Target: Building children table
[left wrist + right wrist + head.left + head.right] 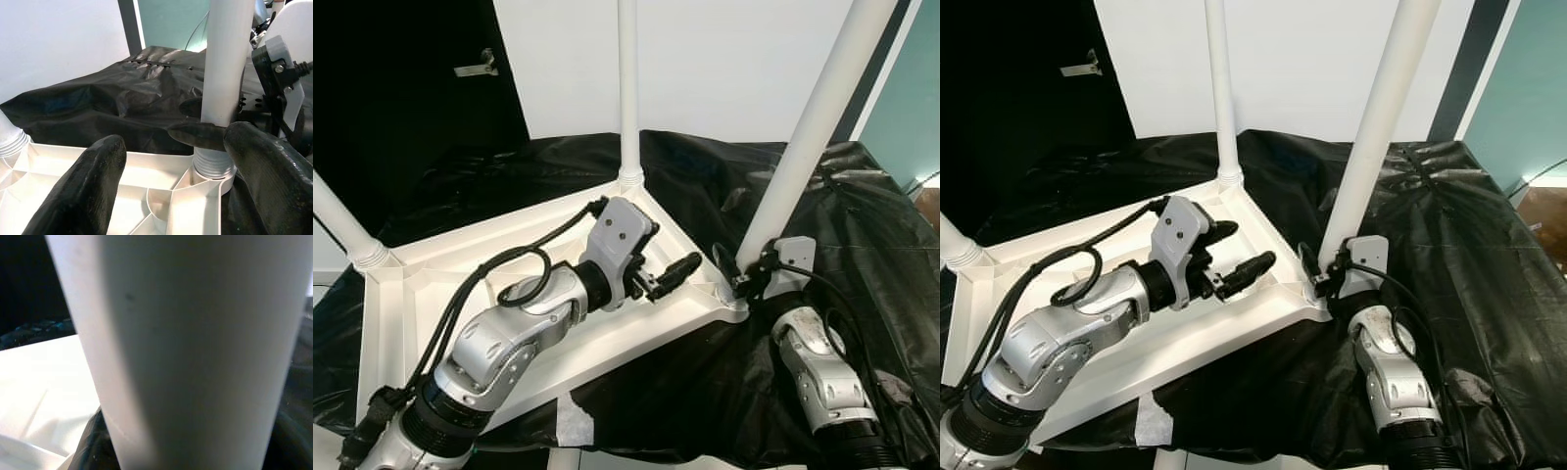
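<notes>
A white plastic children's tabletop point(558, 338) lies upside down on crinkled black sheeting point(862, 245), its ribbed underside facing up and smooth round white legs rising from ridged, threaded sockets at the corners. The right gripper point(742, 271) is closed around the base of the near corner leg point(808, 137), one black finger point(198, 134) wrapping the tube just above its threaded collar point(211, 165); in the right wrist view the leg's matte white surface sits hard between the fingers. The left gripper point(668, 274) hovers over the tabletop's moulded ribs, its two long, rounded black fingers spread apart and holding nothing, pointing toward that same leg, which stands just beyond the fingertips. A second leg point(627, 88) stands upright at the far corner, behind the left gripper, and a third point(340, 225) tilts out of its socket at the left corner, well away from both grippers. A strip of pale tape point(573, 423) lies on the sheeting below the tabletop's near edge.
</notes>
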Controlling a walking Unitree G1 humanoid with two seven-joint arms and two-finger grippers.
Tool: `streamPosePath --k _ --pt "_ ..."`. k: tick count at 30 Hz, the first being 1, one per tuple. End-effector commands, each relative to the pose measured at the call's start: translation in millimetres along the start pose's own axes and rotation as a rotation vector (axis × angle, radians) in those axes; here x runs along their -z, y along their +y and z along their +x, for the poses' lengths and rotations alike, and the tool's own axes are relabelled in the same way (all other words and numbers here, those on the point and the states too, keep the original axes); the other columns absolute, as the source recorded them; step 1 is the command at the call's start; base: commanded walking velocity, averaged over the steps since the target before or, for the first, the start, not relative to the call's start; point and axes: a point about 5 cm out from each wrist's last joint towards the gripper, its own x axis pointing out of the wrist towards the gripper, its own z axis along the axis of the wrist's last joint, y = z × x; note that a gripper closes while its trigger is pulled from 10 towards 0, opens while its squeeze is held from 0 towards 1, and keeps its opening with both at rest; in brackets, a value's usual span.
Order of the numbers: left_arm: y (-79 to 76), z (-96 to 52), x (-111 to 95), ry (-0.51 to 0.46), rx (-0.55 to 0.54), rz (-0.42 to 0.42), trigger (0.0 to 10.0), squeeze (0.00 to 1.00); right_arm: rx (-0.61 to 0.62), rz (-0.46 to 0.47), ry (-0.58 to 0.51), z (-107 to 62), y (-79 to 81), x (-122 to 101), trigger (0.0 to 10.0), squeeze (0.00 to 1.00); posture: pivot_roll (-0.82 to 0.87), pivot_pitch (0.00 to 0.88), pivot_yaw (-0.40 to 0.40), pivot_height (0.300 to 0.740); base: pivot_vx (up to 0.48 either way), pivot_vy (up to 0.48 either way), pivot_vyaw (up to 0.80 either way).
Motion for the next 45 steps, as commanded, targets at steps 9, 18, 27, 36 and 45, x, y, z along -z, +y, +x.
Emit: streamPosePath --k 9,18,27,36,45 --pt "-11.3 -2.3 -3.1 -0.007 0.167 0.017 10.0 0.0 0.129 0.222 0.293 -23.3 -6.4 58.3 10.0 0.0 -0.03 0.0 0.041 0.74 0.0 0.0 0.0" --pt "-11.2 -2.0 -5.7 -0.012 0.169 0.018 10.0 0.0 0.096 0.049 0.306 -26.5 -4.8 60.4 10.0 0.0 -0.03 0.0 0.046 0.74 0.0 0.0 0.0" --pt "-9.2 -3.8 -8.4 -0.016 0.16 0.019 10.0 0.0 0.029 -0.141 0.281 -34.7 -1.1 67.1 10.0 0.0 -0.03 0.007 0.05 0.74 0.0 0.0 0.0" --pt "-8.1 -4.6 -10.0 -0.019 0.162 0.013 10.0 0.0 -0.002 -0.222 0.246 -42.1 2.7 68.9 10.0 0.0 -0.03 0.018 0.059 0.74 0.0 0.0 0.0" --pt "-6.8 -4.9 -10.7 -0.017 0.163 0.016 10.0 0.0 0.047 -0.089 0.085 -45.4 1.0 57.1 10.0 0.0 -0.02 0.015 0.07 0.74 0.0 0.0 0.0"
